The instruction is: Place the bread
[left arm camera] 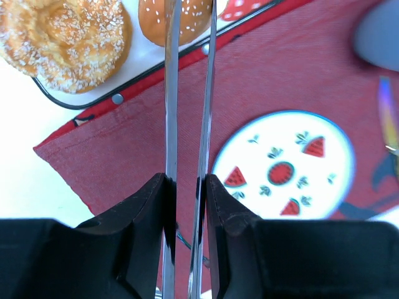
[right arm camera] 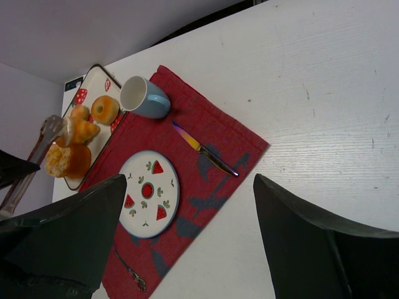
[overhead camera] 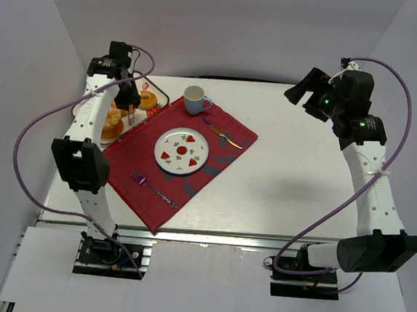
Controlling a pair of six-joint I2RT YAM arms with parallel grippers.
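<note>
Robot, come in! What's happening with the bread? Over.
Left gripper shut on tongs, tips at bread. Right gripper open, raised, empty. Bread on tray, sugared cake close beside. Over.

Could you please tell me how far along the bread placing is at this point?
Done: the left end effector is shut on the tongs, whose tips are at the bread on the tray. In hand: taking hold of the bread; whether it is pinched yet is unclear. Left: lifting it and setting it down, probably on the plate, which holds no food.
</note>
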